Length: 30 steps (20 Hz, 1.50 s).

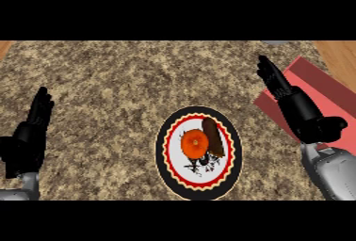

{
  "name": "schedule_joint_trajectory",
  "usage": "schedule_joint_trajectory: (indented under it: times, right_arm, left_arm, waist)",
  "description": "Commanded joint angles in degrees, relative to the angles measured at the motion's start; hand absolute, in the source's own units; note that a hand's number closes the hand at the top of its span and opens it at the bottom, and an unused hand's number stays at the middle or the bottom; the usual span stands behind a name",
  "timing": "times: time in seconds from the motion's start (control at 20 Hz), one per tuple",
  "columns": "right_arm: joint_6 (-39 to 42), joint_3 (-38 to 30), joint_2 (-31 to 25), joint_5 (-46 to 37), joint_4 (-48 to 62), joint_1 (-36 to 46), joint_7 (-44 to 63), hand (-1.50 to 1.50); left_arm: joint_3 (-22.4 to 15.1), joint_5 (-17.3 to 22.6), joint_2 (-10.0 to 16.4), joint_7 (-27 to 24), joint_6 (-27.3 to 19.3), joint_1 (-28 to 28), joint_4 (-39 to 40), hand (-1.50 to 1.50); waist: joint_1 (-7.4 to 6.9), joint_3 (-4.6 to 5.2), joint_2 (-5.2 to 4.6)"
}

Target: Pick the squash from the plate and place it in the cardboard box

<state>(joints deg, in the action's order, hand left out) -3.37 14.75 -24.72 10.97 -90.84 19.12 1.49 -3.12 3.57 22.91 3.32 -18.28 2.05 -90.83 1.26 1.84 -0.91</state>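
Plate (162, 151) holds orange squash (195, 143) and a brown item (214, 136).

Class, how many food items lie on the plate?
2. A round orange item sits near the middle of the plate, and a long brown item lies right beside it, on its right. Nothing else seems hidden there.

— What do the arms look like?
— Grey. The left forearm (17, 189) shows only as a short pale-grey stub. The right forearm (335, 174) is a rounded grey shell.
— And the hands?
— The left hand (24, 141) and right hand (304, 113) are black all over, with long, slim, segmented fingers (272, 77) and a bulkier black base at the wrist.
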Motion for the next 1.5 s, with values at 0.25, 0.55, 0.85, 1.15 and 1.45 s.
schedule_joint_trajectory:
  times: [0.25,0.55,0.85,1.15,1.45]
  right_arm:
    - [-0.60,-9.18,-3.32,4.16,-11.48,10.49,3.91,-1.50]
    - [3.71,-4.35,-8.98,-10.76,-6.61,0.50,-6.75,-1.50]
    - [6.41,1.13,-13.29,-21.67,-9.55,2.07,-10.18,-1.50]
    - [15.49,10.34,-16.67,-30.16,-10.89,7.77,2.38,-1.50]
    - [27.90,19.47,-11.77,-31.37,-18.75,15.79,20.64,-1.50]
  left_arm:
    - [-6.73,-0.81,5.51,-6.96,14.79,7.13,-1.95,0.00]
    - [-8.45,-1.21,1.34,-7.96,17.65,10.49,3.27,0.00]
    - [-6.62,0.16,2.45,-8.38,20.07,10.27,2.46,0.00]
    - [-7.19,-0.03,1.44,-6.53,20.20,11.00,0.57,0.00]
    - [-7.75,-1.33,-0.03,-6.88,20.11,11.21,2.46,0.00]
  waist:
    - [0.48,-1.70,1.28]
    - [-0.76,-1.85,0.82]
    - [-1.16,-1.80,0.95]
    - [-2.25,-1.69,1.03]
    - [-1.98,-1.66,1.06]
